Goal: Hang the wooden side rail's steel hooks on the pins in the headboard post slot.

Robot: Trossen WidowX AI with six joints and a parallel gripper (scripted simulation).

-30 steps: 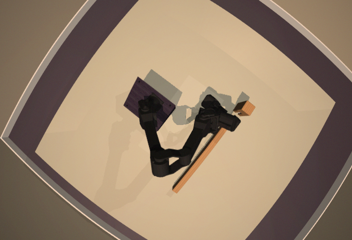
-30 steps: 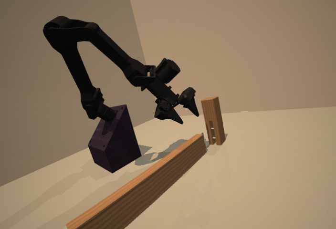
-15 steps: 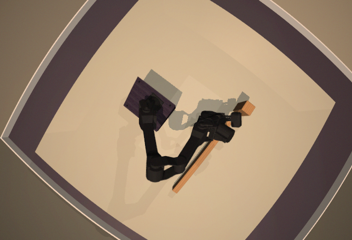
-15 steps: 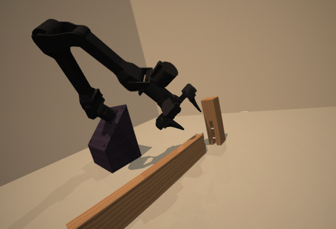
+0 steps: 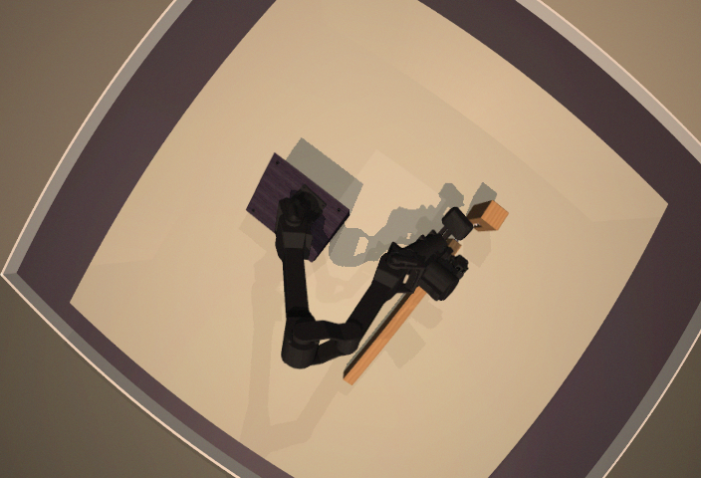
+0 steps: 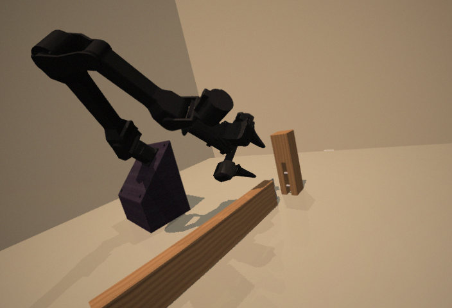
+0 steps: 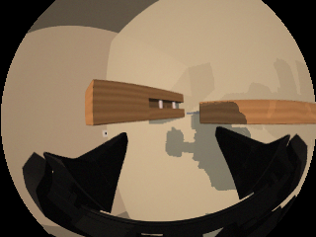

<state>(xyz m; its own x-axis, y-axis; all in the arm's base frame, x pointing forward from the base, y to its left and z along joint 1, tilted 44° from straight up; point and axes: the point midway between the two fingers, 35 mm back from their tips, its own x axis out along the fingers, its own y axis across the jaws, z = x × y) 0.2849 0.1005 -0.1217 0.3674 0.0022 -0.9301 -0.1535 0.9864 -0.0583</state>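
The wooden rail (image 5: 385,338) (image 6: 197,246) (image 7: 276,113) stands on its long edge on the table. Its near-post end is separated from the upright headboard post (image 5: 492,215) (image 6: 287,149) (image 7: 118,104) by a small gap. A thin grey bit of hook (image 7: 192,113) shows at that end, outside the slot; both hooks cannot be made out separately. Two pale pins (image 6: 285,172) (image 7: 160,104) cross the post's slot. My gripper (image 6: 260,162) (image 7: 173,134) is wide open and empty, above the rail's post end. In the top view the arm hides part of that end.
The arm's dark purple base block (image 5: 261,191) (image 6: 164,192) stands at the rail's left side in the exterior view. The folded arm reaches from it toward the post. A lower dark floor (image 5: 605,67) surrounds the area.
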